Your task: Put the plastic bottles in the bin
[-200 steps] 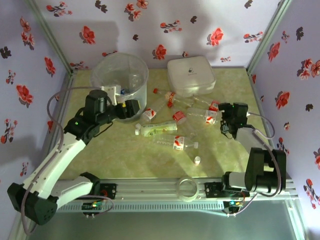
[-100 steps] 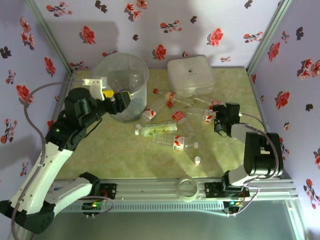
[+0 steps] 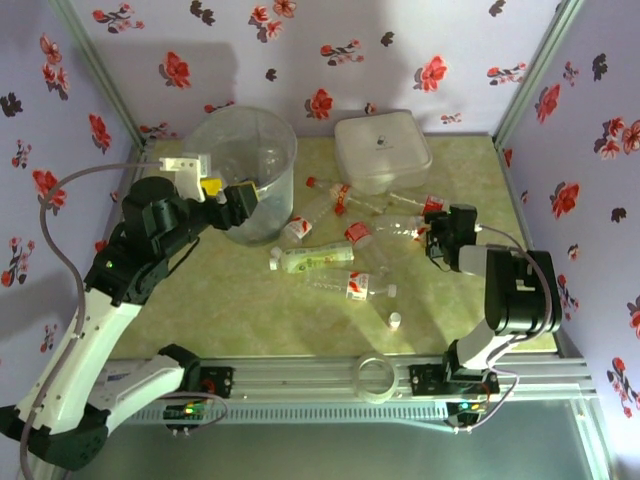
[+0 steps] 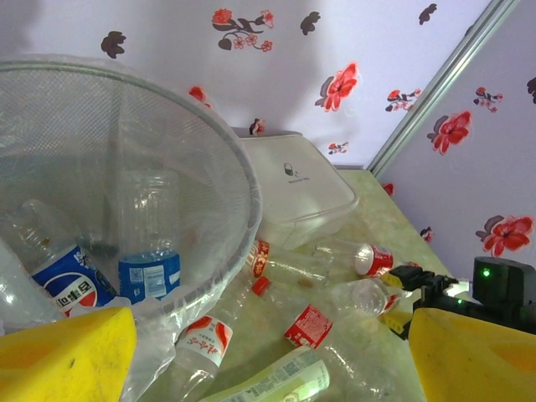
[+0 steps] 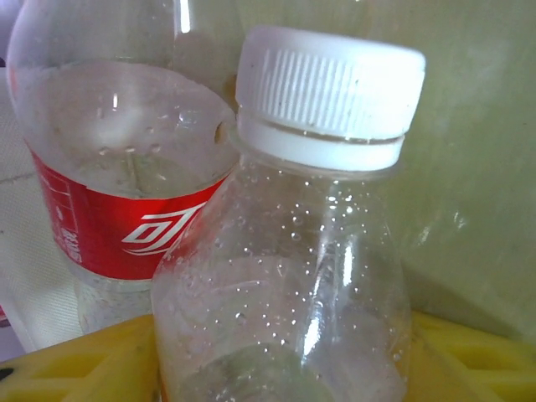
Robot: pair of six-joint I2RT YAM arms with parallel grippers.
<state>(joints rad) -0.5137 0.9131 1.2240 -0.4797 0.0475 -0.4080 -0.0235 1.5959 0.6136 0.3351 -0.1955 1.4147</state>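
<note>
Bottles [image 3: 330,258] lie scattered on the counter [image 3: 200,300] right of the bin [image 3: 222,128] and in front of the white box [image 3: 380,150], and two blue-labelled bottles [image 4: 149,275] lie inside the bin. Left tool [image 3: 232,192] hangs open and empty at the bin's rim. Right tool [image 3: 436,240] has its yellow fingers [image 5: 75,360] on both sides of a white-capped bottle [image 5: 285,276], but I cannot tell if they press it.

The plastic bottles [image 3: 350,285] are clear and glossy, one cap [image 5: 331,84] ribbed, the bin [image 4: 193,151] fine mesh lined with a clear plastic bag.
</note>
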